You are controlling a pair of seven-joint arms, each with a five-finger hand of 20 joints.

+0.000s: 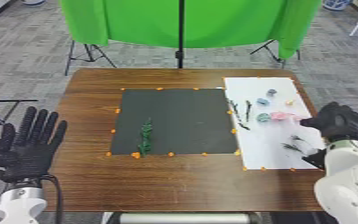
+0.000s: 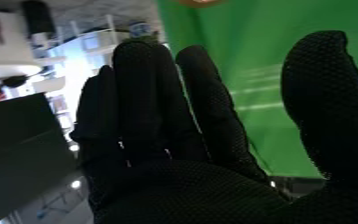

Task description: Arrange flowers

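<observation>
The green sprig (image 1: 146,136) lies on the black sheet (image 1: 189,107), left of its middle and toward the near edge, running lengthwise away from the robot. The white sheet (image 1: 269,160) is just to the right of the black one, on the brown wooden surface (image 1: 158,187). On it are the other pieces — a pink flower (image 1: 281,115) with a teal flower (image 1: 263,117) beside it, a blue flower (image 1: 262,101), a gray-blue flower (image 1: 271,92) farther back and a small yellowish flower (image 1: 289,102). Dark stems (image 1: 248,111) lie along the left part of the white sheet, and small green sprigs (image 1: 293,147) nearer the robot.

The right hand (image 1: 339,122) is at the white sheet's right edge, near the pink flower; whether they touch, I cannot tell. Its fingers (image 2: 138,100) are released and straight, the thumb well apart from them. The left hand (image 1: 29,155) is beyond the surface's left edge — fingers straight and spread, grasping nothing. Orange bits (image 1: 136,155) dot the edges of both sheets.
</observation>
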